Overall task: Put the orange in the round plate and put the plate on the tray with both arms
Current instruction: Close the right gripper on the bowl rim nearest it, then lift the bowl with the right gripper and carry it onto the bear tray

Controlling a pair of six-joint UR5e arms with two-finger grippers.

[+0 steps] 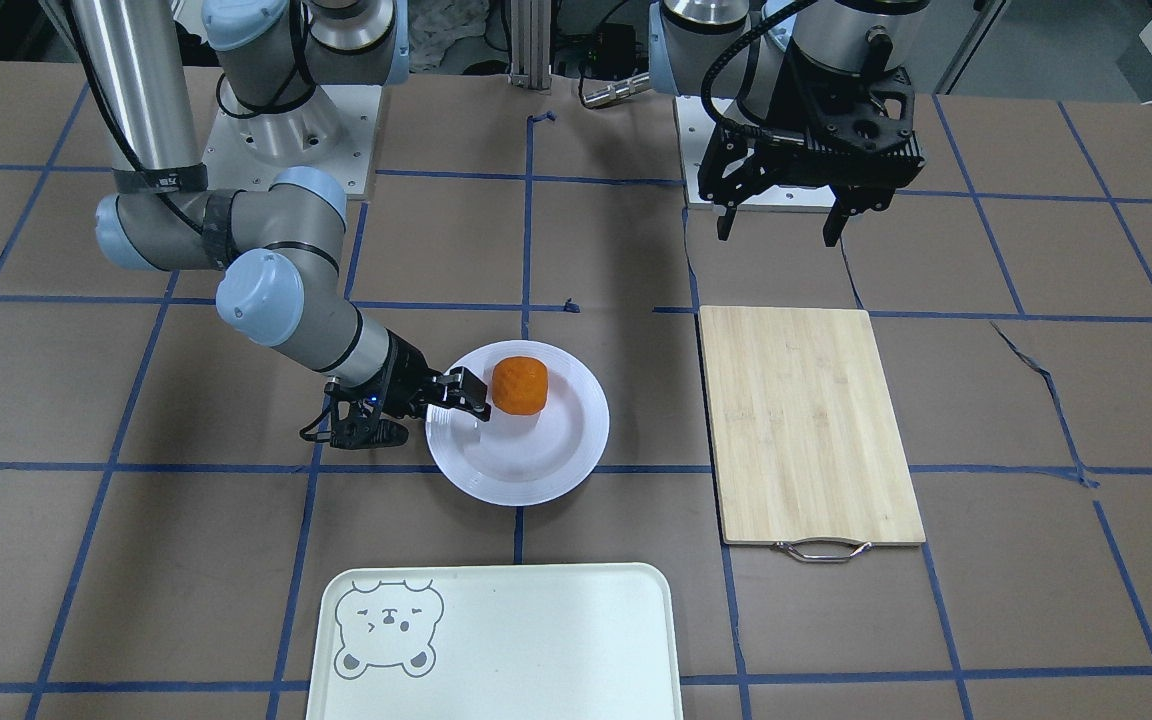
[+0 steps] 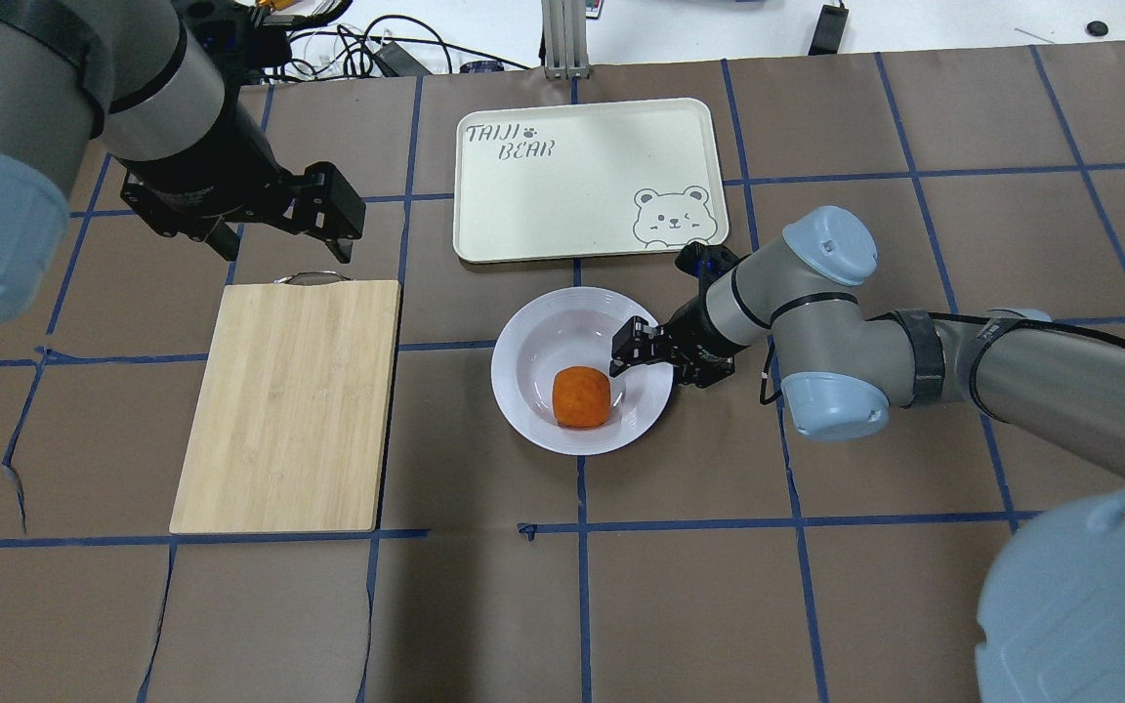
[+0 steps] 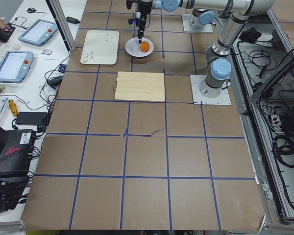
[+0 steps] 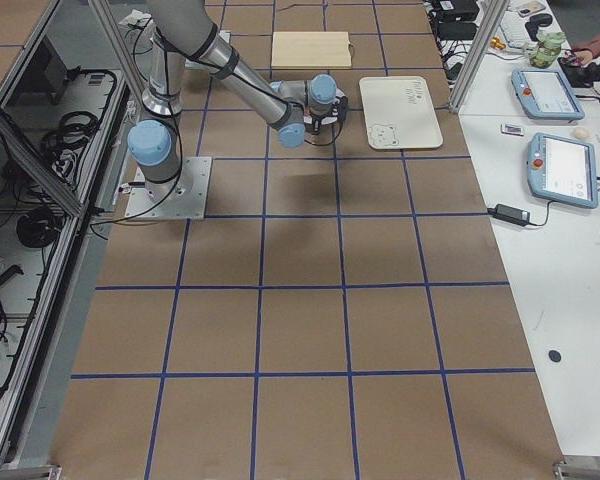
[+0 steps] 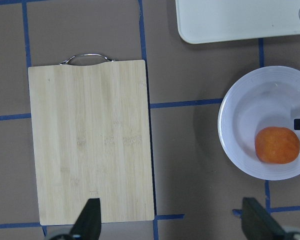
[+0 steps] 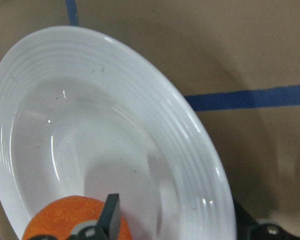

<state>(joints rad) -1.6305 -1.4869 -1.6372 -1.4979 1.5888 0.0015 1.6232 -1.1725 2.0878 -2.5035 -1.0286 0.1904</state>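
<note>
Table point(image 1: 136, 560): brown surface marked off by blue tape lines.

Right arm point(image 1: 276, 300): reaches low across the table to the plate.

Left arm point(image 1: 836, 40): held high near its base, well apart from the plate.

Tray point(image 1: 536, 640): lies flat at the table edge opposite the robot, with nothing on it; a bear face is printed in one corner.

Cutting board point(image 1: 806, 420): lies flat on the robot's left side of the plate, apart from it, metal handle pointing away from the robot.

Round plate point(image 1: 556, 470): sits on the table between the robot and the tray, near the tray but not touching it.

Left gripper point(image 1: 781, 225): fingers spread wide, holding nothing, hanging above the table.

Right gripper point(image 1: 471, 395): at the plate's rim, one finger over the inside just beside the orange, the other outside the rim. Whether the fingers press on the rim cannot be told.

Orange point(image 1: 519, 385): rests in the plate's sunken centre, toward the robot's side.
</note>
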